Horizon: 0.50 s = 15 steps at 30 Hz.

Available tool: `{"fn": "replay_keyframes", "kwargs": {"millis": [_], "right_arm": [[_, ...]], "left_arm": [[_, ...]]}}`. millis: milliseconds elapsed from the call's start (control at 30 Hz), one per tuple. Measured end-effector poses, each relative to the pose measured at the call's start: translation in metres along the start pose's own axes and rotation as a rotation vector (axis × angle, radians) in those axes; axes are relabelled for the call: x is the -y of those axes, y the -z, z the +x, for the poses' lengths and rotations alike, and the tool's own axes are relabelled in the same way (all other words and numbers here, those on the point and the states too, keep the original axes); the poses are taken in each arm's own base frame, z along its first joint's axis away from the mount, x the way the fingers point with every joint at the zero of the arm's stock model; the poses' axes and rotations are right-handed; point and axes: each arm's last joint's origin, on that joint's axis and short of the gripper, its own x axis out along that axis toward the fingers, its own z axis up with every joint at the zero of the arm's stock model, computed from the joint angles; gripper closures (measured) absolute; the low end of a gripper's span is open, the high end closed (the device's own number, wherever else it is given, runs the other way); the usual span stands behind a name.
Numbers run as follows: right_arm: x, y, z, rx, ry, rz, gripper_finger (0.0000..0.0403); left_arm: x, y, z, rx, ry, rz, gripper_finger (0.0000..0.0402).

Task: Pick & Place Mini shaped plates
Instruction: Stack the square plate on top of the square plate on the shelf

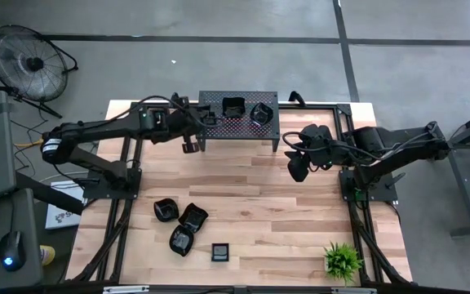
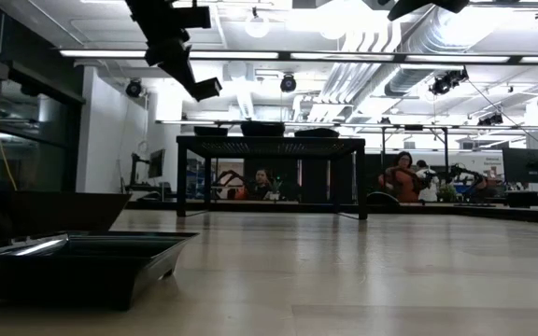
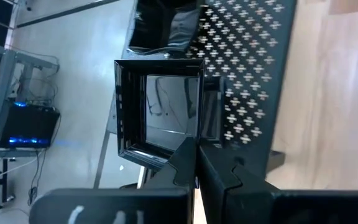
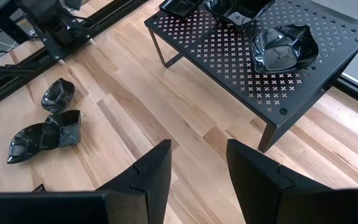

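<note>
From my station I see the wooden table (image 1: 251,204) filling the high view, with the black perforated stand (image 1: 239,116) at its far edge, between the two arms. On the stand's top sit two glossy black mini plates, a square one (image 1: 233,106) and a crumpled-looking one (image 1: 261,111) just beside it; the right wrist view shows that crumpled plate (image 4: 283,47) near the stand's corner with more dark dishes behind it.

My left arm reaches in from the left, and its pincer (image 1: 191,140) hangs at the stand's left end, above the table, not over the plates on the table. In the left wrist view the pincer (image 3: 197,163) is clenched tight, fingers pressed together on the thin rim of a square plate (image 3: 160,112), held at the stand's left end.

My right arm comes in from the right; its pincer (image 1: 298,170) hovers over bare wood to the right of the stand. In its own wrist view the pincer (image 4: 199,165) is partly open, fingers moderately apart and empty.

Nearer the front of the table lie four more mini plates: three (image 1: 179,222) clustered close together, touching or nearly so, and a small square one (image 1: 220,251) just to their right. A small green plant (image 1: 343,260) stands at the front right corner.
</note>
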Motion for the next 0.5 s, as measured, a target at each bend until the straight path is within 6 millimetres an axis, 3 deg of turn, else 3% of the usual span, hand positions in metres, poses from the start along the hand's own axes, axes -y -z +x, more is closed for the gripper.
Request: {"fn": "replay_keyframes", "kwargs": {"millis": [200, 500], "right_arm": [[0.000, 0.000, 0.000, 0.009, 0.008, 0.000, 0.0253], [0.000, 0.000, 0.000, 0.008, 0.008, 0.000, 0.0253]], "left_arm": [[-0.006, -0.006, 0.016, 0.025, 0.008, 0.008, 0.0399], [0.007, -0.009, 0.048, -0.079, 0.003, 0.045, 0.0399]]}}
